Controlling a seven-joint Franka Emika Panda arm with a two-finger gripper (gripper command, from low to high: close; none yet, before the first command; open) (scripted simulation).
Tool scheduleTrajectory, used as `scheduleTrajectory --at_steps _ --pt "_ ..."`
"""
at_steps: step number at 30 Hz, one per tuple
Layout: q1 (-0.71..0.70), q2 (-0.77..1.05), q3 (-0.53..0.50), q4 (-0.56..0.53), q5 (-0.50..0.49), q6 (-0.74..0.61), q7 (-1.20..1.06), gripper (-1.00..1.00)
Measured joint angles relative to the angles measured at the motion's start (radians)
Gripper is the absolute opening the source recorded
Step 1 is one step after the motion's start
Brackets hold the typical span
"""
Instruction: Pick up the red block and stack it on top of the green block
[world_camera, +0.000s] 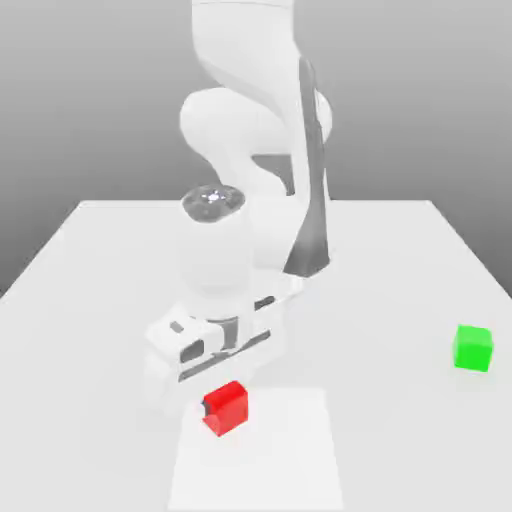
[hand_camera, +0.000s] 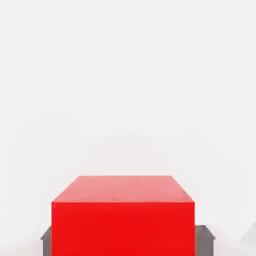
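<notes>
One red block (world_camera: 226, 408) was gripped between the fingertips (hand_camera: 204, 241) of the end effector (hand_camera: 123, 240), low over the table (world_camera: 390, 300); the green block (world_camera: 473, 348) was seen well apart, toward the exterior view's right.

sim lab | Panda arm (world_camera: 255, 215) | white tbl (world_camera: 390, 290) | plain grey bkgd

White Table Spreads Under a Paler Patch

A broad white table (world_camera: 380, 300) fills the lower part of the exterior view, its far edge straight against a grey backdrop (world_camera: 60, 100) that darkens downward. Toward the near side lies a brighter four-sided patch (world_camera: 285, 460), wider at its near end. It may be a flat sheet or only a marking; I cannot tell which.
</notes>
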Motion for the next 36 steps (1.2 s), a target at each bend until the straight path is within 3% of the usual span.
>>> scheduleTrajectory --at_steps 2,7,10,26,32,33,36 --pt "-0.008 0.008 0.009 0.001 0.004 0.007 -0.004 -1.00" --pt "0.009 -0.148 -0.040 -0.023 -0.115 -0.123 0.084 -1.00" --pt "0.006 -0.230 -0.016 -0.028 -0.156 -0.198 0.118 -1.00" --pt "0.741 -0.251 0.331 0.104 -0.126 -0.351 0.208 -1.00" --pt "0.783 -0.089 0.303 0.123 -0.224 -0.210 0.288 -1.00" --pt "0.790 -0.057 0.292 0.124 -0.244 -0.181 0.302 1.00" --pt "0.790 -0.057 0.292 0.124 -0.244 -0.181 0.302 1.00"
